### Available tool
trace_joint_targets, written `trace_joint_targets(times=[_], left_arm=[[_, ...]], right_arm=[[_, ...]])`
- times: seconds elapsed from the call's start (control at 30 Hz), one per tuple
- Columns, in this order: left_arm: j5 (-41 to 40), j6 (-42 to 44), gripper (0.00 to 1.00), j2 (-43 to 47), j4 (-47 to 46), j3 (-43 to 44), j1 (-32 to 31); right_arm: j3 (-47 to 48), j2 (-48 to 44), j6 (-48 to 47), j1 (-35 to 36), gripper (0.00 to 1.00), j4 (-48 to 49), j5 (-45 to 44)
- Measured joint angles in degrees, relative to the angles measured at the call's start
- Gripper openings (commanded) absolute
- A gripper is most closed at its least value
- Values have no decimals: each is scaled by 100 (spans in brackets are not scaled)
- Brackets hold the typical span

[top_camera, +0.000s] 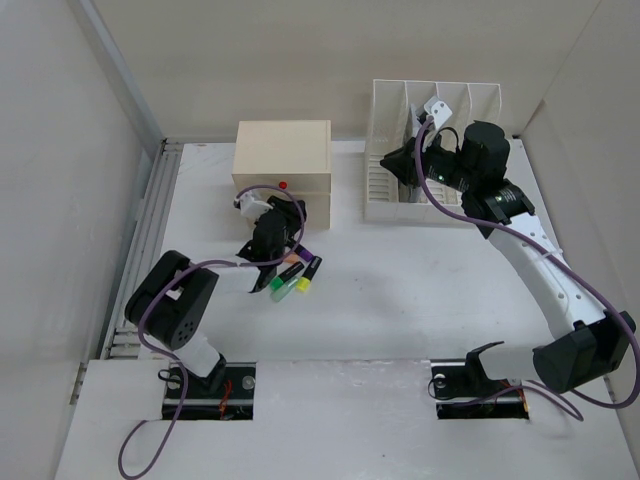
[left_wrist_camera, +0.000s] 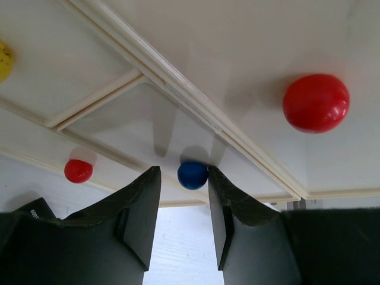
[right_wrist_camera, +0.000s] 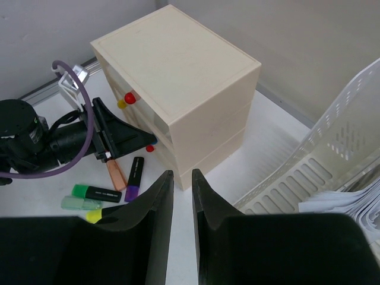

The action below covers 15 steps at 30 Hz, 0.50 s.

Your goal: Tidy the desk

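The desk (top_camera: 420, 290) is a flat, white, matte tabletop.

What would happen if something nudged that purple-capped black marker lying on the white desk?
The purple-capped black marker looks round-bodied, so it would probably roll. It seems light, likely sliding easily on the smooth white desk.

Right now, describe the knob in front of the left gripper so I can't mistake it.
Find the beige drawer box at the back of the desk. On its front, just beyond the fingertips of the left gripper, sits a small blue knob. Its neighbours are red knobs and a yellow knob.
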State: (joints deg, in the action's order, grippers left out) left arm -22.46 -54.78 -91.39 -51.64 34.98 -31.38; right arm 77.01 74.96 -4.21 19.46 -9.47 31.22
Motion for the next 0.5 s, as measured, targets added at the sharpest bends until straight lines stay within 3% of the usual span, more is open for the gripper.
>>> trace_joint_targets(times=[0.17, 0.5], left_arm=[[61, 42, 34, -90, -44, 44, -2], [223, 138, 17, -175, -151, 92, -4]], right_arm=[[0, 0, -2, 0, 24, 9, -2], [-15, 0, -4, 0, 24, 11, -4]])
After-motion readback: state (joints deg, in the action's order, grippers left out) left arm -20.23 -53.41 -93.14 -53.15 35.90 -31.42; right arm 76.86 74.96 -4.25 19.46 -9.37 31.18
